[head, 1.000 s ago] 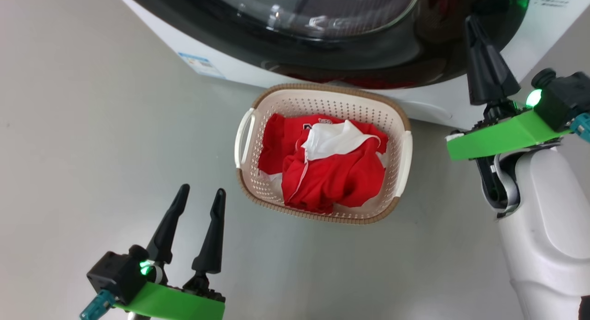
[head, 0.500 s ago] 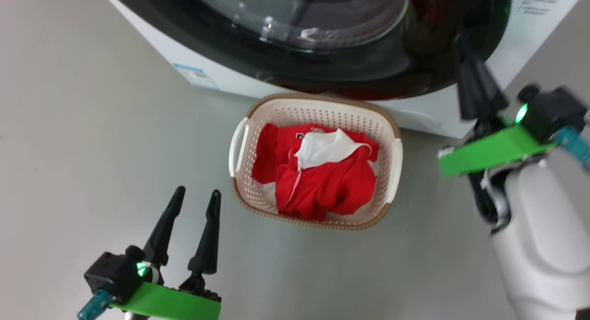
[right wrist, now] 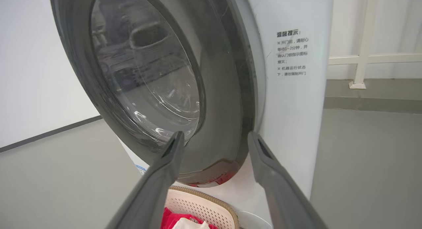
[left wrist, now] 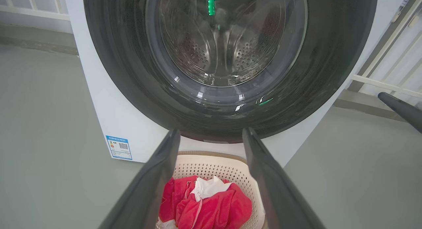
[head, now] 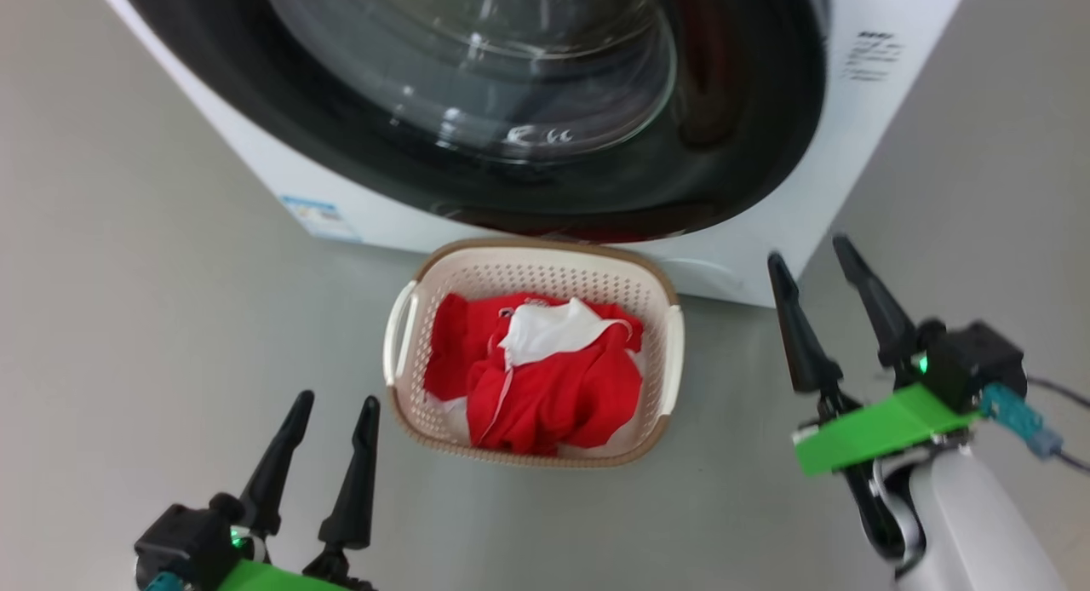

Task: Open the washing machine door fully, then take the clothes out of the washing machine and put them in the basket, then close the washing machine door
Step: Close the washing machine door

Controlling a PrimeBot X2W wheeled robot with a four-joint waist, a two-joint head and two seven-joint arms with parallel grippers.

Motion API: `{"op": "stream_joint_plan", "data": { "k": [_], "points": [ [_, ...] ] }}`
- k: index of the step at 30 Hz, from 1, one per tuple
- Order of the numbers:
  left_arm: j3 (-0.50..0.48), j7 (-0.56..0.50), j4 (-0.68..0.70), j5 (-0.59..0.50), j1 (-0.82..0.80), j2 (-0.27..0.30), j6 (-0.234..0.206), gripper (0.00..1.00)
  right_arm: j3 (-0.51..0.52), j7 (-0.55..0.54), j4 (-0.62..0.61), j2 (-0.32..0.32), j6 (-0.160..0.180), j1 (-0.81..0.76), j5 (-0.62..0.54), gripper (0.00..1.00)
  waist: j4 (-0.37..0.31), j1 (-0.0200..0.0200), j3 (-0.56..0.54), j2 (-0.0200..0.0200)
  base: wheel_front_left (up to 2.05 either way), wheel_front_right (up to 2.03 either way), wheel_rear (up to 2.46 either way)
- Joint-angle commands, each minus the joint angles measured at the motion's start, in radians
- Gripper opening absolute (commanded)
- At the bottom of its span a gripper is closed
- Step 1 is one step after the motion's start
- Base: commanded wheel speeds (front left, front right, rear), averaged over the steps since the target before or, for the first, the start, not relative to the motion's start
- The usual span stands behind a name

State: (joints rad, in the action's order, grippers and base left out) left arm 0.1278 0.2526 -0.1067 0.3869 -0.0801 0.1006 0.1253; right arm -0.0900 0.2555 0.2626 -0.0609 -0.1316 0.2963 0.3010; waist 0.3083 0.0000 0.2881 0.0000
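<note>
While both arms hang clear of the machine, the washing machine door (head: 741,148) sits shut against the white front of the washing machine (head: 864,123), its glossy black rim lying flush and its bulging glass window (head: 477,63) catching the room's light. Through that glass, from the left wrist view, I can make out the perforated steel drum (left wrist: 224,50). A blue sticker (head: 319,218) marks the machine's lower left corner, and a small block of printed text (right wrist: 291,52) runs down the panel to the right of the door.

Directly below the door, the basket (head: 545,276) stands on the grey floor (head: 128,318), close against the machine's foot. The clothes (head: 553,395) lie bunched inside it, a red heap with a white panel turned up on top.

The left jaws stand open over bare floor, just left of the basket and apart from it, fingers pointing towards the machine. The right jaws are also spread wide, gripping nothing, off to the basket's right near the machine's lower right corner and touching neither.
</note>
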Motion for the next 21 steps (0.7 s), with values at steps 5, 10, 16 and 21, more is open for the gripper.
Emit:
{"op": "stream_joint_plan", "data": {
  "k": [5,10,16,21],
  "points": [
    [-0.049,0.009,0.022,-0.005,0.021,0.041,0.005,1.0,-0.006,0.006,-0.046,0.011,0.001,-0.088,0.013,1.0,-0.075,0.0,-0.071,0.0,0.0,0.0,0.0],
    [-0.053,0.009,0.027,0.001,0.041,0.056,0.005,1.0,0.012,0.006,-0.064,0.011,0.001,-0.158,0.013,1.0,-0.117,0.0,-0.101,0.0,0.0,0.0,0.0],
    [-0.059,0.009,0.034,0.012,0.064,0.071,0.005,1.0,0.035,0.006,-0.075,0.011,0.001,-0.236,0.002,1.0,-0.167,0.0,-0.128,0.0,0.0,0.0,0.0],
    [-0.064,0.009,0.039,0.012,0.079,0.081,0.005,1.0,0.058,0.006,-0.081,0.011,0.001,-0.29,-0.007,1.0,-0.202,0.0,-0.144,0.0,0.0,0.0,0.0]
  ]
}}
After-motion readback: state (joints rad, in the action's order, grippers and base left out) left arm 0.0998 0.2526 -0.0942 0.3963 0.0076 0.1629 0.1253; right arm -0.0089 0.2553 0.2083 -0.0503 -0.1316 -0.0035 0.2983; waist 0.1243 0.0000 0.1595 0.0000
